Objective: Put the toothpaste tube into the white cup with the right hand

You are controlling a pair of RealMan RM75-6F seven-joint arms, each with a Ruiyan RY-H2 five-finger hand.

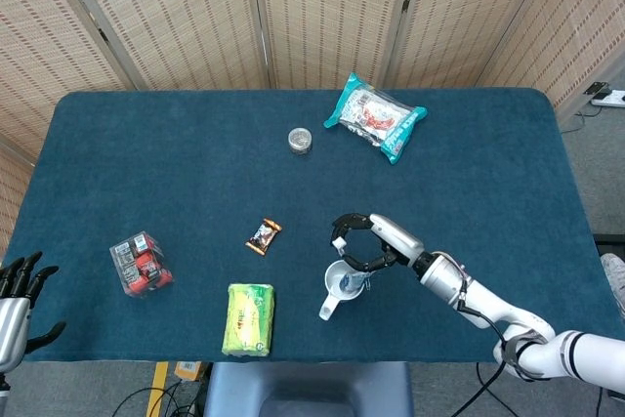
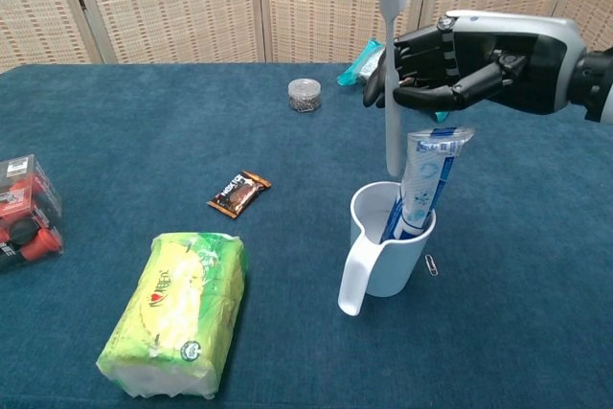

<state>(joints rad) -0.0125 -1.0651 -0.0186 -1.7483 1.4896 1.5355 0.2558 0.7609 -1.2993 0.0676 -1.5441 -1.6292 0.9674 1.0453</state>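
The white cup (image 2: 383, 258) with a handle stands on the blue table, near the front edge in the head view (image 1: 339, 286). A blue-and-white toothpaste tube (image 2: 422, 182) stands inside it, leaning on the right rim with its crimped end up. My right hand (image 2: 471, 56) hovers above the cup and grips a white toothbrush (image 2: 391, 131) upright, bristles at the top. The brush's lower end hangs just over the cup's mouth. In the head view my right hand (image 1: 376, 244) covers part of the cup. My left hand (image 1: 16, 292) shows at the bottom left, fingers spread, holding nothing.
A green tissue pack (image 2: 177, 313) lies front left, a chocolate bar (image 2: 238, 192) in the middle, a red-filled clear box (image 2: 21, 208) at the left edge. A small round jar (image 2: 305, 95) and a teal snack bag (image 1: 375, 116) sit farther back. A paper clip (image 2: 432, 264) lies beside the cup.
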